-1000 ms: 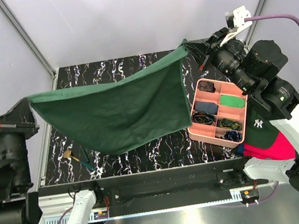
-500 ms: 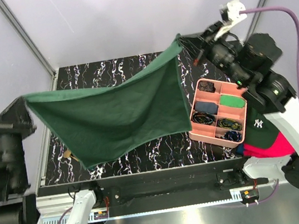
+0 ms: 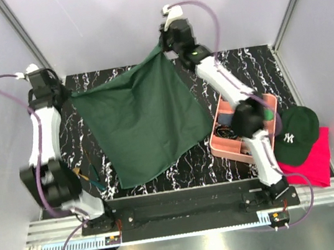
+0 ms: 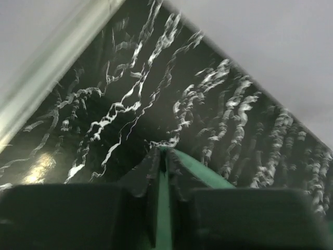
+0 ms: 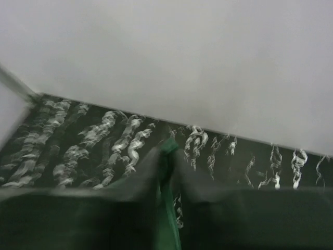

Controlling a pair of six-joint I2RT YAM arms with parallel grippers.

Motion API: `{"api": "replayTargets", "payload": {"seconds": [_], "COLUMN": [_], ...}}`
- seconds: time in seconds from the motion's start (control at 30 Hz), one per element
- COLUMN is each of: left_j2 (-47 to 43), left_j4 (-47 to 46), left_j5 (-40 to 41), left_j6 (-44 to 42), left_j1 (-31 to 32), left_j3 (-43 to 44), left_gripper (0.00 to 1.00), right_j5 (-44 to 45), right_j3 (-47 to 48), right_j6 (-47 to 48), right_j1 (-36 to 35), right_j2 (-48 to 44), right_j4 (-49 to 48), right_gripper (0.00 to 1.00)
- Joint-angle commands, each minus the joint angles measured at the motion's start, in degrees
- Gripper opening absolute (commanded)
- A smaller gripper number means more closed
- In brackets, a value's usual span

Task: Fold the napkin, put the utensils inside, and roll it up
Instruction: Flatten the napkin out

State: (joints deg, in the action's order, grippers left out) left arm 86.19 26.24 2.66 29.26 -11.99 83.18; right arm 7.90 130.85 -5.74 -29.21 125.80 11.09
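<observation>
Both arms have just swung out from the sides to the far end of the table (image 3: 239, 64), carrying the napkin (image 3: 144, 119) with them. A second ago the cloth was stretched wide between them; now the two held corners sit closer together and further back.

The left gripper (image 3: 69, 95) has its jaws pressed together on one top corner. From its wrist camera, a thin green edge runs straight up between the fingers. The right gripper (image 3: 165, 47) pinches the other top corner the same way, a fold of green poking out just past its fingertips.

From those two jaws the napkin falls away toward the near edge, its lower corner trailing onto the tabletop, with the pink tray (image 3: 220, 145) just beside its right edge.

The utensils (image 3: 95, 181) lie well to the near side of the left jaws, beside that trailing corner, untouched.

To my eye this is the spreading-out step: the cloth looks ready to be laid flat, with folding, loading and rolling all still ahead.
</observation>
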Motion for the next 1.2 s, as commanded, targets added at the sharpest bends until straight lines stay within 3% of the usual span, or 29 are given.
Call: {"api": "replayTargets", "payload": {"seconds": [0.0, 0.03, 0.07, 0.13, 0.17, 0.33, 0.53, 0.63, 0.83, 1.0, 1.07, 1.17], "left_j2": [16.4, 18.6, 20.4, 22.4, 22.3, 16.4, 7.2, 1.5, -11.7, -24.6, -26.2, -27.0], "left_j4": [-6.9, -5.2, -4.2, -3.1, -2.7, -1.9, 0.4, 2.4, 13.0, 8.8, 7.0, 6.7], "left_j5": [-6.4, -6.6, -7.4, -7.6, -6.8, -6.8, -8.7, -9.2, -8.5, 4.8, 10.0, 11.6], "left_j6": [0.7, 0.5, 0.3, -1.3, -1.8, -3.3, -1.8, -2.6, -13.4, -13.8, -13.8, -13.3], "left_j1": [-0.7, -0.7, -0.7, -0.5, -0.3, 0.4, 0.7, 1.0, 0.8, -1.1, -1.5, -2.2], "left_j3": [11.5, 15.8, 17.6, 20.3, 20.4, 16.1, 6.7, 2.3, -4.6, -17.1, -18.7, -19.6], "left_gripper": [0.52, 0.65, 0.73, 0.8, 0.98, 0.99, 0.99, 0.99, 0.99, 0.99, 0.99, 0.99], "right_j5": [-3.0, -3.8, -5.9, -7.5, -9.8, -15.0, -19.3, -19.0, -19.1, -21.4, -21.9, -21.3], "right_j3": [31.3, 36.5, 41.2, 37.4, 28.1, -5.1, -26.6, -35.0, -44.0, -43.4, -41.2, -36.8], "right_j6": [0.0, -1.1, -1.4, -2.4, -2.9, -4.0, -8.1, -5.4, -2.3, -0.6, 0.1, 2.7], "right_j1": [2.4, 2.8, 2.8, 2.9, 2.9, 2.8, 1.8, -2.6, -15.8, -26.2, -31.0, -35.5], "right_j2": [24.3, 27.8, 30.9, 28.9, 23.8, 6.9, -7.9, -14.1, -19.3, -16.6, -13.8, -8.8], "right_j4": [3.9, 6.4, 7.0, 7.1, 5.3, -4.3, -4.4, -4.3, -4.4, -4.2, -3.8, -2.4], "right_gripper": [0.79, 0.98, 1.0, 1.0, 1.0, 1.0, 1.0, 0.99, 0.86, 0.76, 0.73, 0.71]}}
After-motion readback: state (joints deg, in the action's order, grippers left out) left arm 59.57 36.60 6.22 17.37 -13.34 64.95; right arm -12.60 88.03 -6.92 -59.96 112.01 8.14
